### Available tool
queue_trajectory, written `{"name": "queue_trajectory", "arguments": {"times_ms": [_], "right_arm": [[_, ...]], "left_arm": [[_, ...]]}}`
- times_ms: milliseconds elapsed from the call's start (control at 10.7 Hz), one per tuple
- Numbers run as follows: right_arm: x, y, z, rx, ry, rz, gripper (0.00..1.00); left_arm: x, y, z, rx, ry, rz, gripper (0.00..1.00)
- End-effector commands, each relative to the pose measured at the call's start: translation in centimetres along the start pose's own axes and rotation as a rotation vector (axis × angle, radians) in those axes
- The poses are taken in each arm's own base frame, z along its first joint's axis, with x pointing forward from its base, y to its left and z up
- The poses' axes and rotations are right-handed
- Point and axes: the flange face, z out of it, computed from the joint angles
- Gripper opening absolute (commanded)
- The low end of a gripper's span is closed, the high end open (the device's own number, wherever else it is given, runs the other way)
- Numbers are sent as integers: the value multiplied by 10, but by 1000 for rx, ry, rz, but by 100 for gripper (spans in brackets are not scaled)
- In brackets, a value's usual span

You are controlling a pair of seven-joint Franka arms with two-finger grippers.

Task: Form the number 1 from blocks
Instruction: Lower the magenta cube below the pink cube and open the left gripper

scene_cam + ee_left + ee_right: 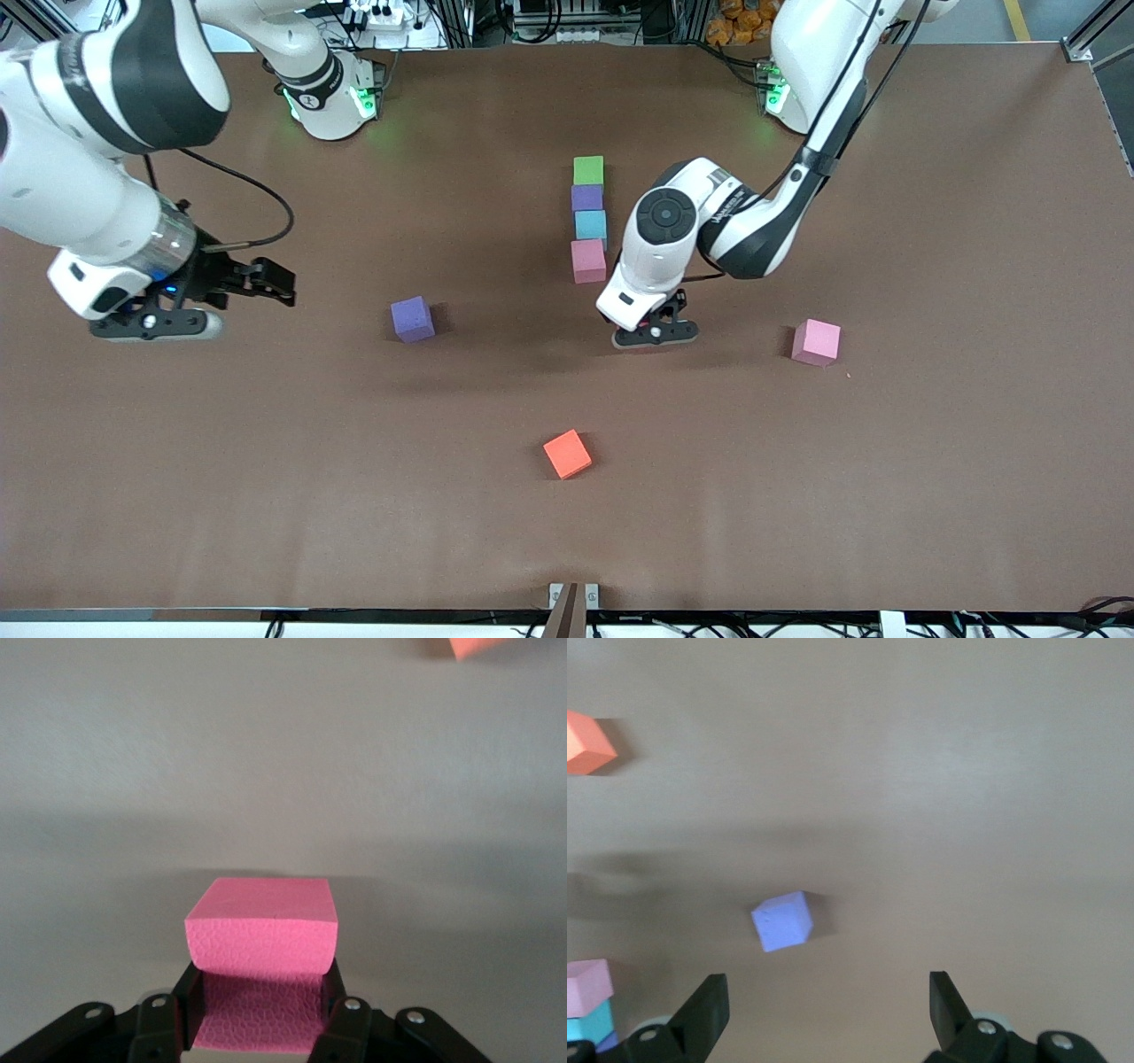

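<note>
Four blocks form a straight column mid-table: green [588, 169], purple [586, 197], light blue [590, 224] and pink [588, 260]. My left gripper [656, 332] is low over the table, close to the column's pink end, and is shut on a deep pink block [261, 930] that fills the space between its fingers [259, 992]. Loose blocks lie around: purple [413, 319], pink [816, 342] and orange [567, 454]. My right gripper [266, 283] is moving, open, near the right arm's end, with nothing between its fingers [828, 1010]. The loose purple block [782, 921] shows ahead of it.
The brown table [930, 461] reaches the robot bases at the top. A small metal clamp [573, 595] sits on the front edge. The right wrist view also catches the orange block [586, 742] and the column's pink [586, 985] and light blue [589, 1023] blocks.
</note>
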Motion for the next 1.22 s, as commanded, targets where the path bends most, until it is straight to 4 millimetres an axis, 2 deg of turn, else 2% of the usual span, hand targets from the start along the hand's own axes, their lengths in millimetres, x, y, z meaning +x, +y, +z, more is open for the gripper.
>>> {"name": "queue_trajectory", "arguments": {"times_ms": [0, 94, 281, 375, 656, 749, 1124], "right_arm": [[-7, 36, -31, -27, -11, -38, 100], [-12, 52, -42, -41, 3, -68, 100], [-19, 90, -54, -82, -3, -140, 100], [-21, 99, -57, -82, 0, -140, 100], [-32, 110, -59, -87, -11, -104, 100], [-33, 115, -58, -88, -7, -38, 100], [-27, 127, -52, -85, -10, 25, 100]], "left_arm": [[-27, 26, 16, 14, -25, -11, 0], [-39, 34, 26, 23, -36, -13, 0], [-55, 47, 29, 28, -38, -3, 0], [-64, 54, 30, 25, -42, 11, 0], [-73, 61, 28, 17, -45, 30, 0], [-75, 62, 29, 18, -46, 37, 0], [-77, 63, 37, 22, -49, 47, 0]]}}
